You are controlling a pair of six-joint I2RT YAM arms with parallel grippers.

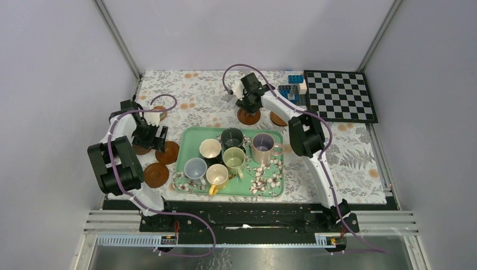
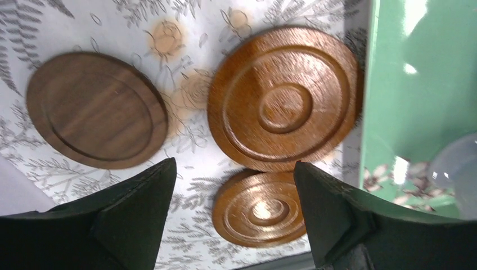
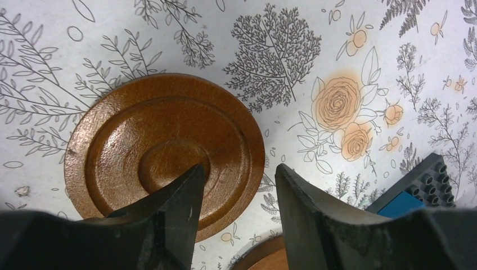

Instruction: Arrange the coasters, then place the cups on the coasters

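Six cups (image 1: 232,158) stand upright in green tray (image 1: 190,138). Far row: cream cup (image 1: 210,148), dark green cup (image 1: 232,137), pinkish-beige cup (image 1: 262,146). Near row: pale blue cup (image 1: 195,167), olive cup (image 1: 234,160), yellow cup (image 1: 217,175). The coasters (image 2: 284,98) lie flat on tablecloth (image 3: 292,67): one group left of tray, two beyond its far edge. Over left group, left gripper (image 2: 233,169), jaws wide, empty. Over rim of far coaster (image 3: 163,152), right gripper (image 3: 239,169), jaws partly apart, nothing clamped.
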